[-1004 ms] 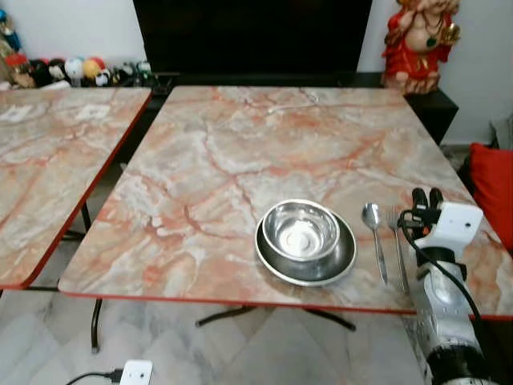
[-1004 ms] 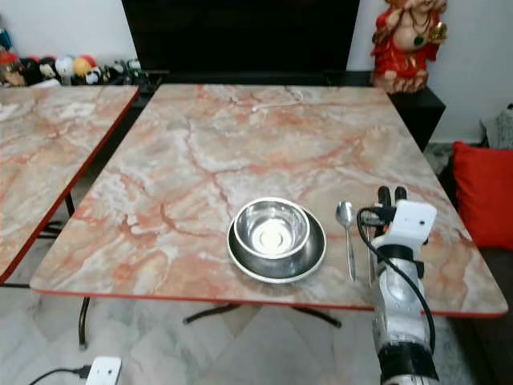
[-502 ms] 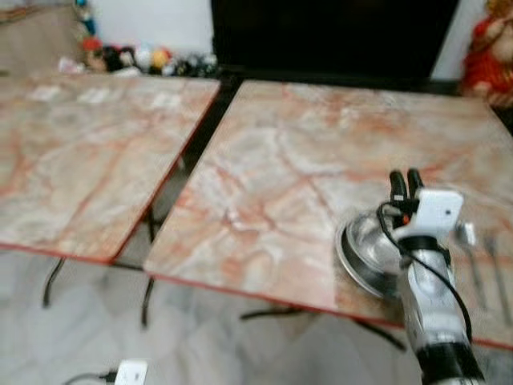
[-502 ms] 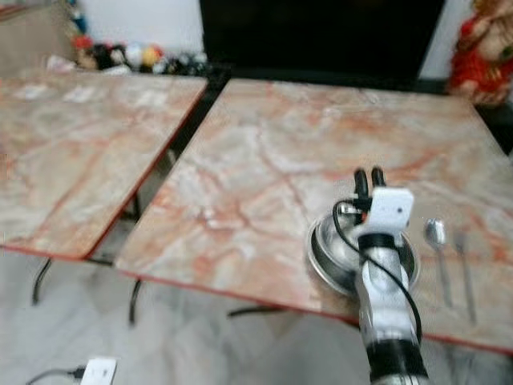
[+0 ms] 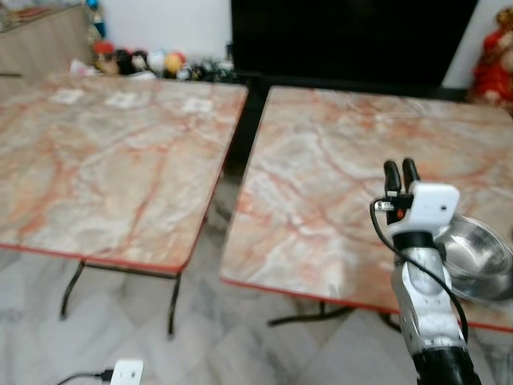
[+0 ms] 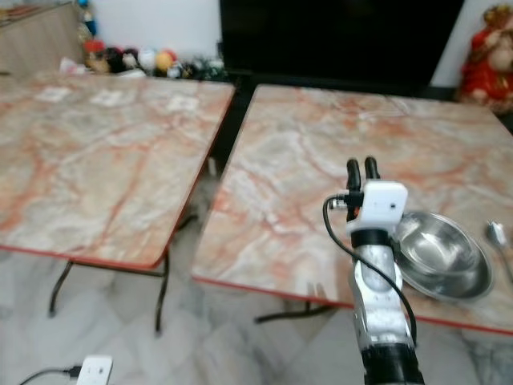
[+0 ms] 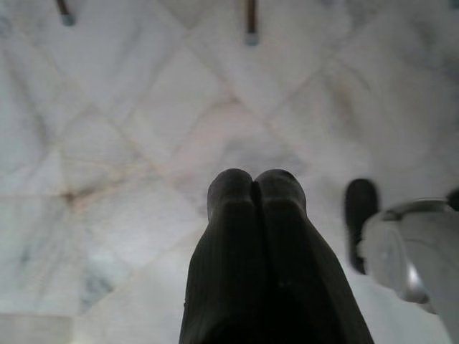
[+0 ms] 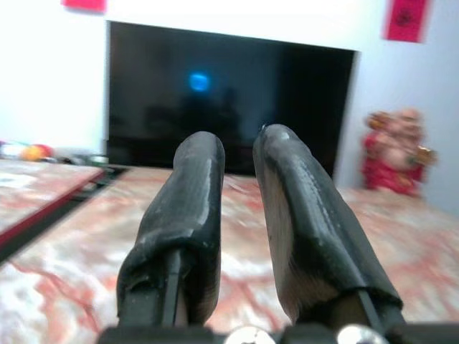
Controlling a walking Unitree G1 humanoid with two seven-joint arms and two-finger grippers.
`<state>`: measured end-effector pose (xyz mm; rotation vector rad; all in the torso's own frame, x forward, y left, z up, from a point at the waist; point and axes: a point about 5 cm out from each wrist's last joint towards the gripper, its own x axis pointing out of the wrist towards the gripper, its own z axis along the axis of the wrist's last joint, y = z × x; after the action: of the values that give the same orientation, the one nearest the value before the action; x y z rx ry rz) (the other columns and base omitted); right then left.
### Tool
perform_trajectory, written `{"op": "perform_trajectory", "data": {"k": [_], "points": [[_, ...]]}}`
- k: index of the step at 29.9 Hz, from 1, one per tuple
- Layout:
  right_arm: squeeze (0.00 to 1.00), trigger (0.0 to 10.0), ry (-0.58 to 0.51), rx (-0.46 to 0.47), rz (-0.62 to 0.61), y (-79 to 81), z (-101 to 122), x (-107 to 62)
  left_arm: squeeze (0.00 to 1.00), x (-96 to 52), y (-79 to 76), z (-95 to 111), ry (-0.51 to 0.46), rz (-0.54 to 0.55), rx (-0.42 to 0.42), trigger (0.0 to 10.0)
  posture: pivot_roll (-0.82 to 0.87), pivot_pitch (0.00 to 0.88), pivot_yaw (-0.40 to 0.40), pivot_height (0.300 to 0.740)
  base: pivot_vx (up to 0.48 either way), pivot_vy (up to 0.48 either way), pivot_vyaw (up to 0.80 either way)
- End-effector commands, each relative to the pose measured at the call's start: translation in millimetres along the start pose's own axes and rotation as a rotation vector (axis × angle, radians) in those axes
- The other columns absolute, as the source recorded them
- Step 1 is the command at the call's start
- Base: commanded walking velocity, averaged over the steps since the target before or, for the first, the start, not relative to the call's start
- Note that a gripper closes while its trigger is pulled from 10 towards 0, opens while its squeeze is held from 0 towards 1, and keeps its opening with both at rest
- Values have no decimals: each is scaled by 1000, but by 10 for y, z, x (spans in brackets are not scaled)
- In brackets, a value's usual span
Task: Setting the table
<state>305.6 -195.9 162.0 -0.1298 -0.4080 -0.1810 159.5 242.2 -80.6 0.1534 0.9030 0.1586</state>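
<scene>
— Counting tabletops: two marbled ones with red edges, left tabletop point(image 6: 96, 160) and right tabletop point(image 6: 321, 160), set just beside each other with a narrow gap.

— Dishes?

— One steel bowl point(image 6: 437, 245) nested on one steel plate point(image 6: 473, 290), near the right tabletop's front edge; one spoon point(image 6: 497, 237) just beside.

— Grippers?

— Right gripper point(image 6: 361, 168) raised over the right tabletop, fingers point(image 8: 193, 215) slightly parted, empty. Left gripper point(image 7: 252, 188) pointing at the marble floor point(image 7: 107, 143), fingers pressed together, empty.

— Writing?

— None legible.

Looks like a home: big dark TV point(image 5: 353, 36) at top, toys point(image 5: 140, 62) upper left, two marble-look tables point(image 5: 112, 152) on tiled floor point(image 5: 48, 337).
</scene>
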Motion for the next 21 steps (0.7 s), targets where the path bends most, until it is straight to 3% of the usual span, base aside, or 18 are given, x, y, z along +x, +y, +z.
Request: {"op": "perform_trajectory", "data": {"k": [1, 2, 4, 5, 6, 13, 15, 16, 18, 20, 21], "points": [[0, 10000, 54, -67, -211, -239, -39, -191, 0, -8, -20, -44, 21, -6, -8, 10000, 8, 0, -9, 740, 0, 480, 0], [0, 10000, 54, -67, -211, -239, -39, -191, 0, -8, -20, -44, 21, -6, -8, 10000, 8, 0, -9, 740, 0, 480, 0], [0, 10000, 104, -166, -351, -433, -58, -416, 0, -11, -15, -58, 27, -3, -6, 10000, 7, 0, -11, 740, 0, 375, 0], [0, 10000, 104, -166, -351, -433, -58, -416, 0, -11, -15, -58, 27, -3, -6, 10000, 7, 0, -11, 740, 0, 270, 0], [0, 10000, 161, -229, -420, -558, -101, -577, 0, -12, -15, -64, 29, -2, 5, 10000, 5, 0, -10, 740, 0, 0, 0], [0, 10000, 318, -339, -587, -838, -231, -912, 0, -17, -17, -79, 32, -2, 10, 10000, 1, 0, -15, 740, 0, 0, 0], [0, 10000, 458, -226, -729, -942, -426, -1056, 0, -18, -24, -84, 33, -3, 9, 10000, -2, 0, -18, 740, 0, 0, 0], [0, 10000, 602, -118, -861, -1011, -647, -1229, 0, -20, -32, -89, 33, -3, 8, 10000, 2, 0, -22, 740, 0, 0, 0], [0, 10000, 643, -90, -896, -1024, -715, -1285, 0, -21, -35, -90, 32, -3, 6, 10000, 5, 0, -24, 740, 0, 0, 0], [0, 10000, 744, -66, -961, -1046, -855, -1395, 0, -22, -39, -93, 31, -2, 3, 10000, 10, 0, -27, 740, 0, 0, 0], [0, 10000, 848, -14, -1020, -1026, -996, -1480, 0, -22, -36, -93, 30, 2, -1, 10000, 13, 0, -30, 740, 0, 0, 0]]}}
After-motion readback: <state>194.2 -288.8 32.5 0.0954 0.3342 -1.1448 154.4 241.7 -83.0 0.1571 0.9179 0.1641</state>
